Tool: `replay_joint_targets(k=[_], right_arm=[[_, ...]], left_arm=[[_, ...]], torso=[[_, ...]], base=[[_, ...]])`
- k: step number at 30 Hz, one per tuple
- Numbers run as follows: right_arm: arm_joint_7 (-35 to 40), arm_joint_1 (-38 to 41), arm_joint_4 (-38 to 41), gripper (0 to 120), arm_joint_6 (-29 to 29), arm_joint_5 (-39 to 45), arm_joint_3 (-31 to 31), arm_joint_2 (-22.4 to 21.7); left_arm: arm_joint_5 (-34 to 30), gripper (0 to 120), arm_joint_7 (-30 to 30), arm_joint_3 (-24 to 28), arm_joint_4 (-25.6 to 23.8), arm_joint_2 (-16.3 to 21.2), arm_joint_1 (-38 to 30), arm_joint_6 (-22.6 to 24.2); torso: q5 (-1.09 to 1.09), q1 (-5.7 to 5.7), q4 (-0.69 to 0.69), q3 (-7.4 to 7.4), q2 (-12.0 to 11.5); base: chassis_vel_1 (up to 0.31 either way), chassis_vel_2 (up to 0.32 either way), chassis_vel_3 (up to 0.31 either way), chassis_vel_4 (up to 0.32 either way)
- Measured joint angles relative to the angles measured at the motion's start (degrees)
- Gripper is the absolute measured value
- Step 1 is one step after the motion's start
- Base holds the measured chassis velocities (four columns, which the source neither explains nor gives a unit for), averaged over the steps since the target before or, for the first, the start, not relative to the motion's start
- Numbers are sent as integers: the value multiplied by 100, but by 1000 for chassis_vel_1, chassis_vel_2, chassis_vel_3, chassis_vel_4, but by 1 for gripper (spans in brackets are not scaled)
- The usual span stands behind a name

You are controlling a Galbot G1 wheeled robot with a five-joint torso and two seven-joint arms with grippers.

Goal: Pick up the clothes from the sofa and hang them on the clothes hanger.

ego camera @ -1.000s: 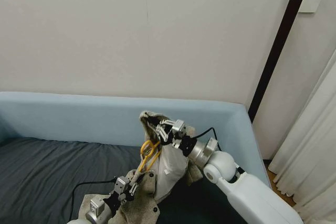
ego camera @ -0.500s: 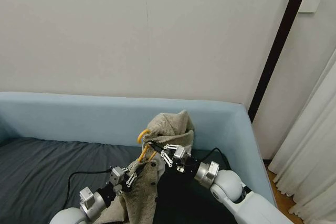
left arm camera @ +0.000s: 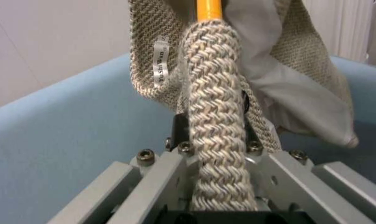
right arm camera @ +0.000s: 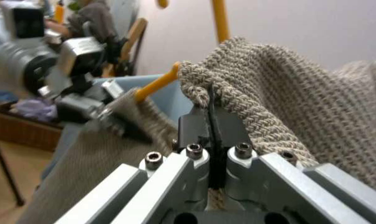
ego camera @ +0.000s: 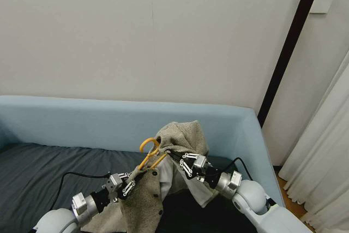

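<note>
A beige knit garment (ego camera: 182, 135) hangs draped over an orange hanger (ego camera: 147, 147) above the sofa. My left gripper (ego camera: 130, 179) sits at the garment's lower left, shut on the knit-wrapped hanger arm (left arm camera: 216, 93); the bare orange hanger (left arm camera: 208, 9) sticks out beyond it. My right gripper (ego camera: 177, 157) is under the garment's raised fold, shut on the knit fabric (right arm camera: 269, 98). In the right wrist view its gripper (right arm camera: 211, 122) pinches the cloth edge, with the orange hanger (right arm camera: 155, 83) and my left gripper (right arm camera: 81, 93) beyond. The left wrist view shows its gripper (left arm camera: 216, 142) clamping the knit.
The light blue sofa back (ego camera: 65, 118) runs across the view, with the dark grey seat cushion (ego camera: 38, 173) below it. A dark door frame (ego camera: 286, 53) and white curtain (ego camera: 327, 151) stand at the right. A black cable (ego camera: 82, 177) trails from the left arm.
The right gripper came down and to the right, pulling the knit over the hanger. The left gripper shifted left, and more of the garment now hangs between the two grippers.
</note>
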Motion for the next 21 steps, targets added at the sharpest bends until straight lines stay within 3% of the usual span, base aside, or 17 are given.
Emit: replay_joint_targets(k=[9,21], right_arm=[[-450,-180,-291,0,84,-669,35,51],[-286,-290,-407,0,313,-1030,1,113]], left_arm=[[-3,3,240,-162,107,221,-37,-129],[-11,3,571,-332,180,455,-10,-252]], torso=[[0,0,0,0,0],[0,0,0,0,0]], base=[[0,0,0,0],[0,0,0,0]])
